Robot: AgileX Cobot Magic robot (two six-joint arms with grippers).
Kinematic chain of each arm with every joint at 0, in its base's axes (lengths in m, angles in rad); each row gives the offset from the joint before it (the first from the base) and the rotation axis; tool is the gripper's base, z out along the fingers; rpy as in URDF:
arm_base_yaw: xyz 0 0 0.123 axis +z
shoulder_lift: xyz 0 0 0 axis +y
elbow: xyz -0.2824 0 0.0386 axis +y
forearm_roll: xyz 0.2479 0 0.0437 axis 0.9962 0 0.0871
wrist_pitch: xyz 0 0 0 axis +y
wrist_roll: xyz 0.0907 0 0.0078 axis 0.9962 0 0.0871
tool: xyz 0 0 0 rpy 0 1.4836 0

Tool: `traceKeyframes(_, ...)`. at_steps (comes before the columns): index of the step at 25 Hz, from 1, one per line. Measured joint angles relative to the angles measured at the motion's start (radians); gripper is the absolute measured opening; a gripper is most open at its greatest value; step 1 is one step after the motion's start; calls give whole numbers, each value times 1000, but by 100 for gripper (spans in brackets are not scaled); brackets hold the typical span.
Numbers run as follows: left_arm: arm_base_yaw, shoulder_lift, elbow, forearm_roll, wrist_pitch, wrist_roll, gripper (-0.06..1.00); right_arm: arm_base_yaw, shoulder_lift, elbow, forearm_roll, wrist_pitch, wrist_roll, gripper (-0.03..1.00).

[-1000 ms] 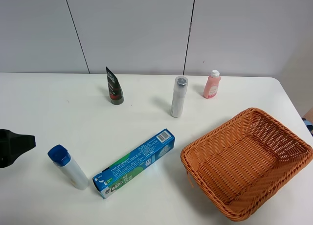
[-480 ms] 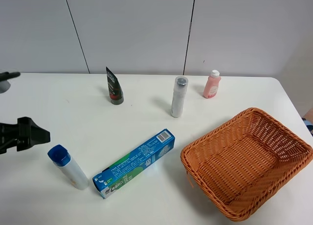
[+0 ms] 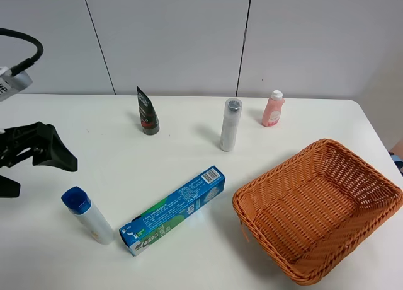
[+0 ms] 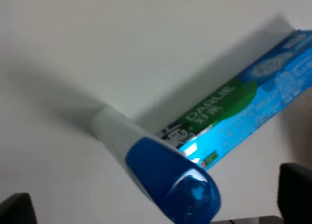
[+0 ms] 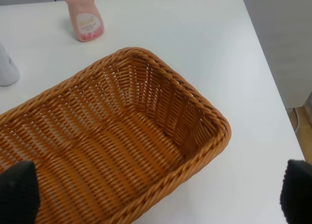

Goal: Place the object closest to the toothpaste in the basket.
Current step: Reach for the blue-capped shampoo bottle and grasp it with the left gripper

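Observation:
The blue-green toothpaste box point(image 3: 173, 211) lies diagonally on the white table. A white bottle with a blue cap point(image 3: 88, 215) stands right by its left end and is the closest object to it. My left gripper point(image 3: 34, 173) is open, hovering above and left of the bottle. In the left wrist view the bottle point(image 4: 151, 160) and the box point(image 4: 234, 107) are between the fingertips of the left gripper point(image 4: 156, 204). The woven basket point(image 3: 277, 169) sits at the right, empty. My right gripper point(image 5: 157, 192) is open above the basket point(image 5: 195, 100).
At the back stand a black tube point(image 3: 147, 111), a white bottle with a grey cap point(image 3: 230, 124) and a pink bottle point(image 3: 272, 109). The pink bottle point(image 5: 85, 22) also shows in the right wrist view. The table edge runs just right of the basket.
My left gripper has come in from the left edge, moving right toward the blue-capped bottle, with its fingers spread wider. Nothing on the table has moved.

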Motion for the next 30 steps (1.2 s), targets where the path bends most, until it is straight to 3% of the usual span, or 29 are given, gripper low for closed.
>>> traceKeyframes(9, -139, 150, 0, 2, -24, -111, 91, 0, 0, 0, 0, 0, 0, 99)
traceKeyframes(19, -164, 266, -1, 48, -60, -186, 91, 0, 0, 0, 0, 0, 0, 99)
traceKeyframes(30, -166, 294, -1, 51, -48, -389, 91, 0, 0, 0, 0, 0, 0, 99)
